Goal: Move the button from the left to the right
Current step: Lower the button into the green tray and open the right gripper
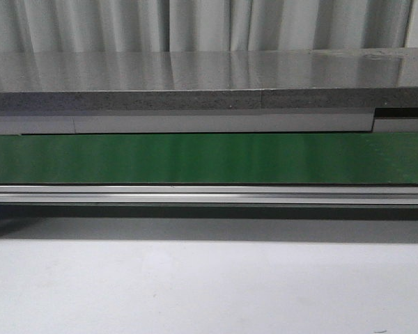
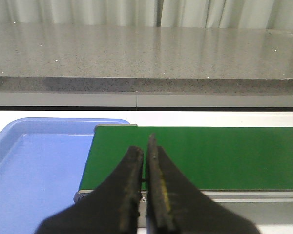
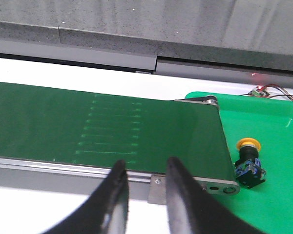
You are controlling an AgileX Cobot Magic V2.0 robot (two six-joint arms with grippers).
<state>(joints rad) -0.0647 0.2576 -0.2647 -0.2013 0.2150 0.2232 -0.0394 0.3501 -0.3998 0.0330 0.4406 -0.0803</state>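
The yellow-capped black push-button [image 3: 248, 162] already lies in the green plastic tray [image 3: 278, 195] beyond the belt's right end, so I judge the move done, my left hand [image 2: 145, 152] closed empty and my right hand [image 3: 145, 170] spread apart.

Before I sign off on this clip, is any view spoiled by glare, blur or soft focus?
Front view: pale vertical sheen streaks the green belt, and the grey countertop mirrors the curtain. Left wrist view: the left gripper is dark and soft, jaws together. Right wrist view: the right gripper is blurred with its jaws apart, yet the button in the green tray reads clearly.
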